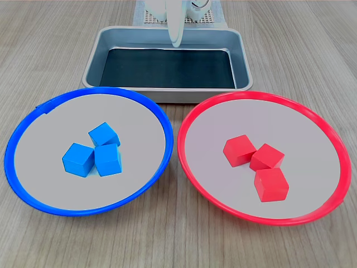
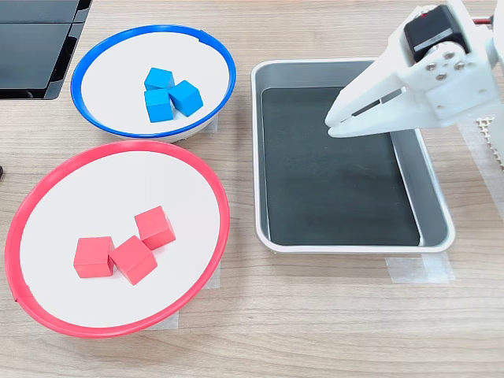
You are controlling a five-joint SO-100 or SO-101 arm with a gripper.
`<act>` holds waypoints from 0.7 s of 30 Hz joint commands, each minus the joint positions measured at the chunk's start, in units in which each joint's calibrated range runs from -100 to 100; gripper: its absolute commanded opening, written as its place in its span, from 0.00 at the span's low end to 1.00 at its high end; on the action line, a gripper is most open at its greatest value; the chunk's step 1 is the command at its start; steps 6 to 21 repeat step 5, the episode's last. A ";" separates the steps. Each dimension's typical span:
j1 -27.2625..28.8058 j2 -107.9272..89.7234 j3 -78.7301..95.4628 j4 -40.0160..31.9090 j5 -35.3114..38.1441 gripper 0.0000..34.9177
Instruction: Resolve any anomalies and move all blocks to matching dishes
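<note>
Starting with the first exterior view, three blue blocks (image 1: 92, 151) sit bunched and touching near the middle of the blue-rimmed dish (image 1: 33, 192), and three red blocks (image 1: 258, 166) cluster the same way in the red-rimmed dish (image 1: 215, 198), so by colour every block looks already sorted and no stray is visible; the grey tray (image 1: 92, 67) behind the dishes shows only its dark bottom, and the claw (image 1: 176, 38) hangs over its far edge as a pale tip, too little shown here to read its state. The dishes nearly meet at their inner rims, leaving only a thin strip of bench (image 1: 173, 240) between them. Turning to the second exterior view, the claw (image 2: 335, 126) hovers over the tray (image 2: 346, 246), its fingers drawn almost together with only a thin slit between them and nothing held, which fits a parked pose after the work. Blue blocks (image 2: 169, 96) rest in the blue-rimmed dish (image 2: 79, 102), red blocks (image 2: 126, 248) in the red-rimmed dish (image 2: 24, 291), all well clear of the rims; open bench lies along the near edge, and a dark object (image 2: 35, 39) crowds the second exterior view's upper left
</note>
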 commanded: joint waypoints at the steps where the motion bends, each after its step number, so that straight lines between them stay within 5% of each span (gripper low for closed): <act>1: 0.05 -0.26 0.00 0.11 0.24 0.01; 21: 0.05 -0.26 0.00 0.11 0.24 0.01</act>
